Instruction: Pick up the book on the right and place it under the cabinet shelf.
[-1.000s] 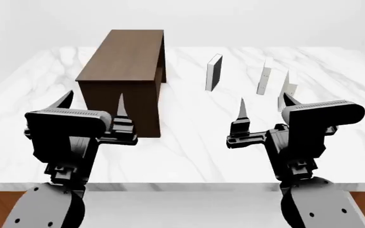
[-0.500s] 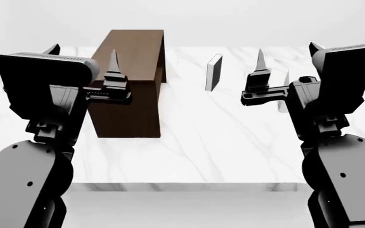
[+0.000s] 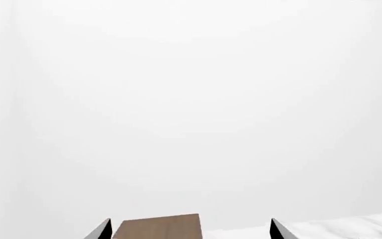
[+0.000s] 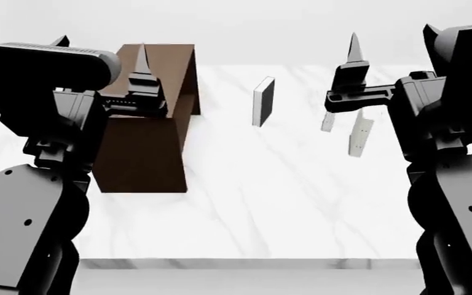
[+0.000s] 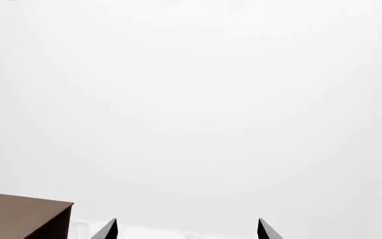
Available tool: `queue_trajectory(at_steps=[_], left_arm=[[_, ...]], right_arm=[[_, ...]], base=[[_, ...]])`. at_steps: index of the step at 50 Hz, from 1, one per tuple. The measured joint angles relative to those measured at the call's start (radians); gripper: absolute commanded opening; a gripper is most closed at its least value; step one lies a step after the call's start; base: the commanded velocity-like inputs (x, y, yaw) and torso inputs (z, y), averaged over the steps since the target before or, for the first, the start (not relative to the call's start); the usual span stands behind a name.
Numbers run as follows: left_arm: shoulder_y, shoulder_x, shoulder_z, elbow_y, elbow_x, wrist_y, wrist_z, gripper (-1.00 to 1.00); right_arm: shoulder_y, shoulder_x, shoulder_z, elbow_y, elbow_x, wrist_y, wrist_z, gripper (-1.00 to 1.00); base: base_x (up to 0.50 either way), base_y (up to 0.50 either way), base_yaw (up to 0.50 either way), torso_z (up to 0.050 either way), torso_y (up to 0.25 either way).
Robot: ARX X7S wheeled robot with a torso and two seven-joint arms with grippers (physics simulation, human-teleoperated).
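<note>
The book [image 4: 359, 134] on the right is thin and white and stands upright on the marble table [image 4: 260, 203], just below my right arm. A second white book [image 4: 328, 121] stands beside it, partly hidden by my right finger. The dark brown cabinet shelf [image 4: 145, 147] stands at the left, behind my left arm; its top also shows in the wrist views [image 3: 157, 228] [image 5: 22, 216]. My left gripper [image 4: 101, 49] [image 3: 189, 226] and right gripper [image 4: 392, 37] [image 5: 185, 226] are both raised high above the table, open, and hold nothing.
A book with a black face [image 4: 262, 101] stands upright mid-table between the cabinet and the white books. The table's front edge [image 4: 244, 263] runs near the robot. Both wrist views face mostly blank white wall.
Both arms have risen from low over the table's front to high beside the head view. The view has shifted, so the cabinet and books sit lower. Both grippers stay open.
</note>
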Motion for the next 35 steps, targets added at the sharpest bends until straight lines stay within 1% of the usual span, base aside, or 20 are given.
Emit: queue_trajectory(at_steps=[6, 35], left_arm=[[-0.004, -0.002, -0.003, 0.004, -0.007, -0.004, -0.002, 1.00], [-0.020, -0.021, -0.004, 0.011, -0.026, -0.017, -0.015, 1.00]], right_arm=[[0.010, 0.003, -0.001, -0.006, 0.002, 0.010, 0.003, 1.00], [0.012, 0.017, -0.023, -0.011, 0.011, 0.002, 0.012, 1.00]], base=[[0.17, -0.20, 0.00, 0.000, 0.000], [0.17, -0.01, 0.00, 0.000, 0.000]])
